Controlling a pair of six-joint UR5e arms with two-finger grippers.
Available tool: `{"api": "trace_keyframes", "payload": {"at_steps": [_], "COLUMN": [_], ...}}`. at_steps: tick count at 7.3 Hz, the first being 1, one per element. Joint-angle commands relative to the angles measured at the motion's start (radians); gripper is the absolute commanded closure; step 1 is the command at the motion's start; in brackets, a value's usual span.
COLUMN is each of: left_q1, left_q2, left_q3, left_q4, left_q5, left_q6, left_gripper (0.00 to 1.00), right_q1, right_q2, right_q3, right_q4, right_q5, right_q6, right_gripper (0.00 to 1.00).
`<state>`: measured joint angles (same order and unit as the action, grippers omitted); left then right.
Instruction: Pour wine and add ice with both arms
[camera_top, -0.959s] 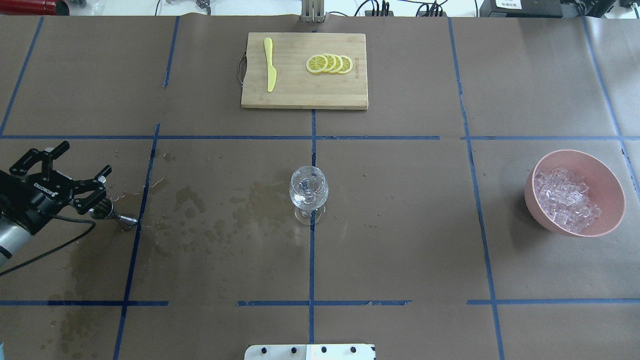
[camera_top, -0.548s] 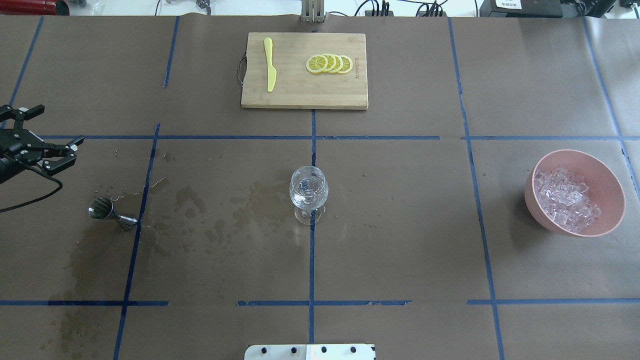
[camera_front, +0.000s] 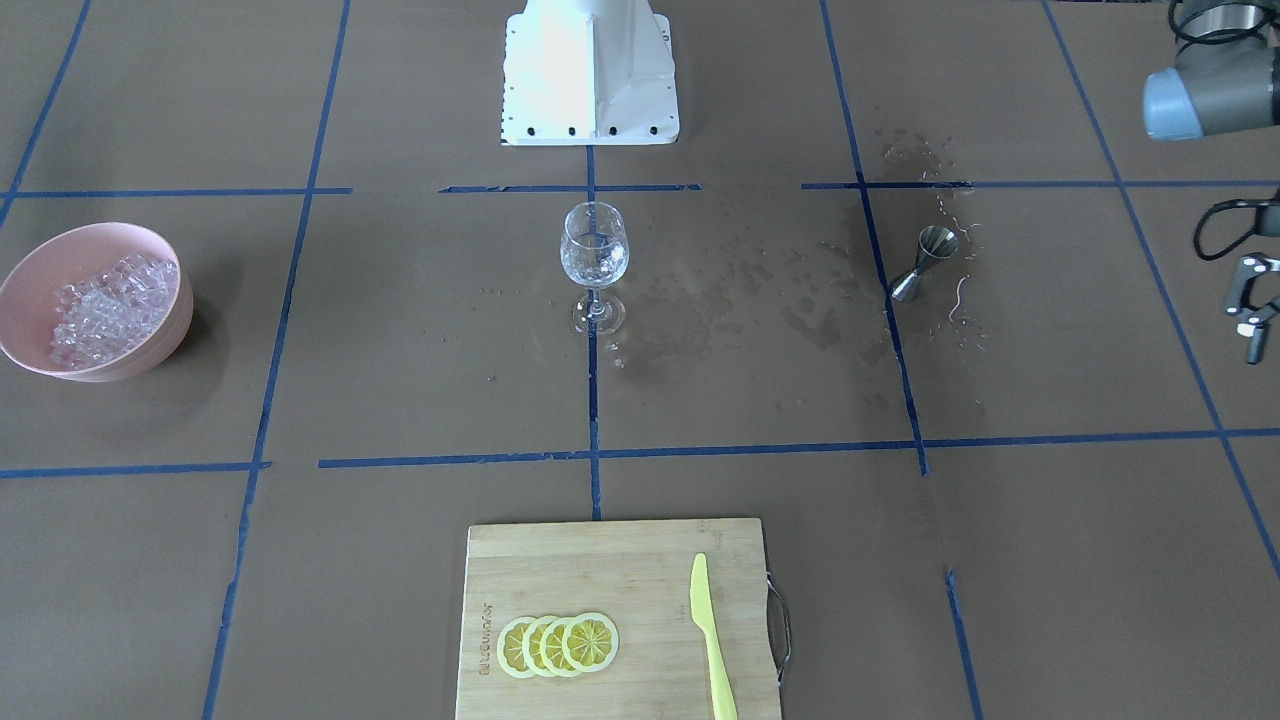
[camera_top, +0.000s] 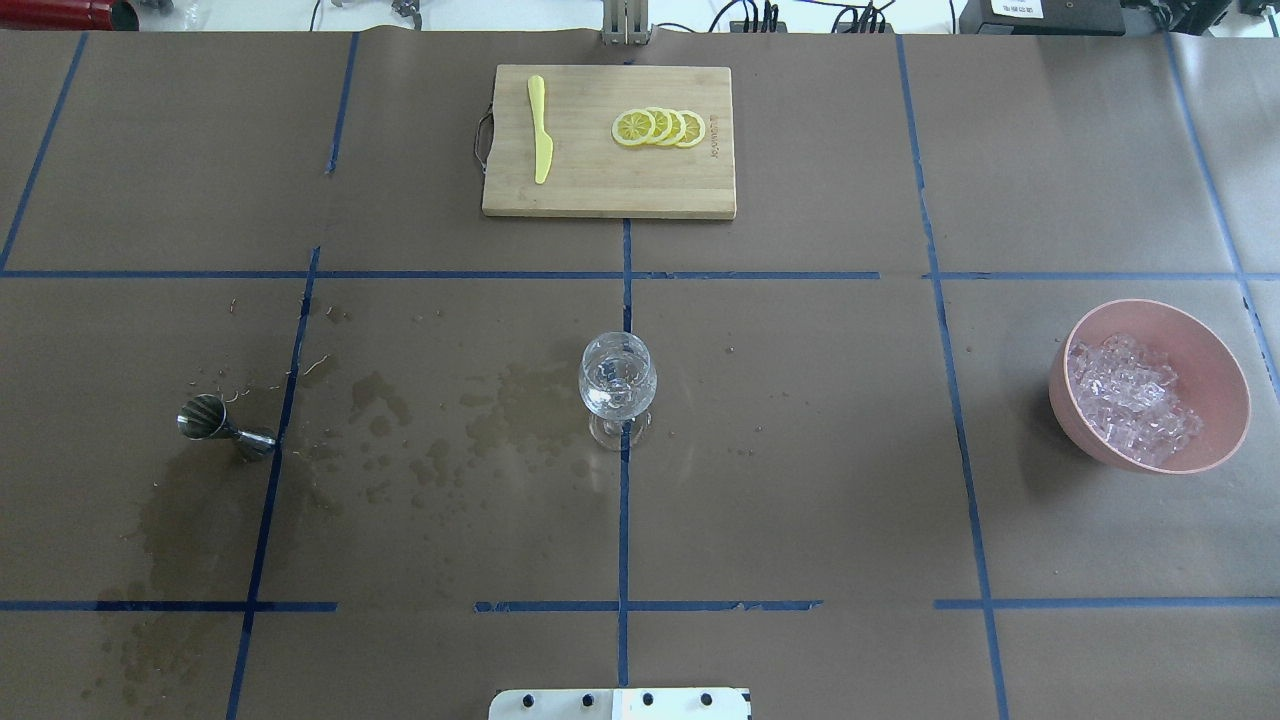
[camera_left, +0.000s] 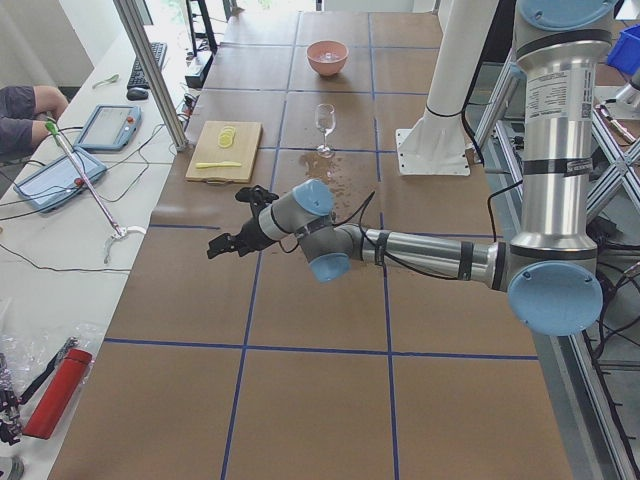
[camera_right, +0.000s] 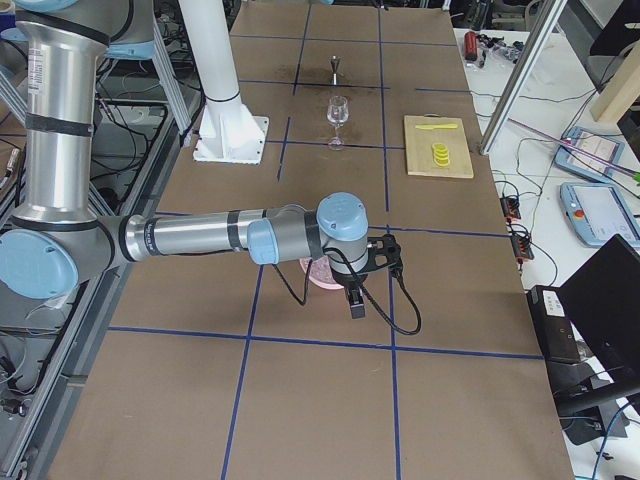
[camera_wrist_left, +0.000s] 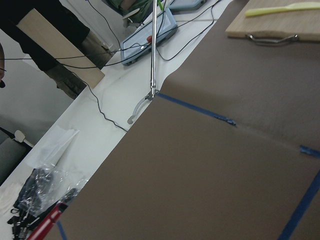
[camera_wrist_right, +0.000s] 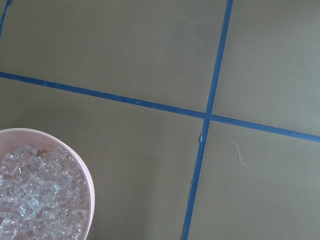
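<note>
A clear stemmed wine glass (camera_top: 618, 385) stands upright at the table's middle, also in the front view (camera_front: 594, 250). The ice (camera_top: 1130, 400) is heaped in a pink bowl (camera_top: 1205, 335) at the right. A steel jigger (camera_top: 215, 425) stands alone at the left. My left gripper (camera_front: 1250, 315) shows at the front view's right edge, fingers spread, empty, away from the jigger. It also shows in the exterior left view (camera_left: 222, 232). My right gripper (camera_right: 355, 300) hangs beside the bowl; it is open. The right wrist view shows the ice (camera_wrist_right: 35, 200) at lower left.
A wooden cutting board (camera_top: 608, 190) at the far middle carries lemon slices (camera_top: 660, 127) and a yellow knife (camera_top: 540, 130). Wet stains (camera_top: 440, 420) spread between the jigger and the glass. The white base block (camera_front: 590, 70) sits at the robot's side.
My left gripper has pulled away from the jigger to the left and out of the overhead view. The jigger stays standing on the table. Nothing else moved.
</note>
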<state>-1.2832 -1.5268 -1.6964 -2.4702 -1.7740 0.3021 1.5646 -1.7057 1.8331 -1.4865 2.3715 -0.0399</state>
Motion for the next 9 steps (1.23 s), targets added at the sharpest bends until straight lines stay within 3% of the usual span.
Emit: {"api": "trace_keyframes", "payload": {"at_steps": [1, 2, 3, 6, 7, 8, 9], "left_q1": [-0.195, -0.276, -0.342, -0.351, -0.370, -0.413, -0.415], "left_q2": [-0.025, -0.030, -0.026, -0.048, -0.050, 0.002, 0.048], "left_q3": [-0.020, -0.017, -0.014, -0.022, -0.020, -0.025, -0.038], "left_q4": [0.271, 0.356, 0.508, 1.028, 1.183, 1.200, 1.159], "left_q5": [-0.102, -0.176, -0.335, -0.389, -0.483, -0.583, -0.597], "left_q6": [0.139, 0.138, 0.138, 0.126, 0.126, 0.130, 0.127], "left_gripper": [0.00, 0.00, 0.00, 0.00, 0.00, 0.00, 0.00], "right_q1": [0.000, 0.000, 0.000, 0.000, 0.000, 0.000, 0.000], "right_q2": [0.000, -0.002, 0.000, -0.002, -0.002, -0.002, -0.002], "right_q3": [0.000, -0.003, -0.011, -0.011, -0.011, -0.009, -0.006], "right_q4": [0.000, -0.001, -0.001, -0.001, -0.001, -0.001, -0.001], "right_q5": [0.000, 0.000, 0.003, 0.003, 0.003, 0.003, 0.005], "right_q6": [0.000, 0.002, 0.003, 0.002, 0.003, 0.003, 0.005], "right_gripper": [0.00, 0.00, 0.00, 0.00, 0.00, 0.00, 0.00]}}
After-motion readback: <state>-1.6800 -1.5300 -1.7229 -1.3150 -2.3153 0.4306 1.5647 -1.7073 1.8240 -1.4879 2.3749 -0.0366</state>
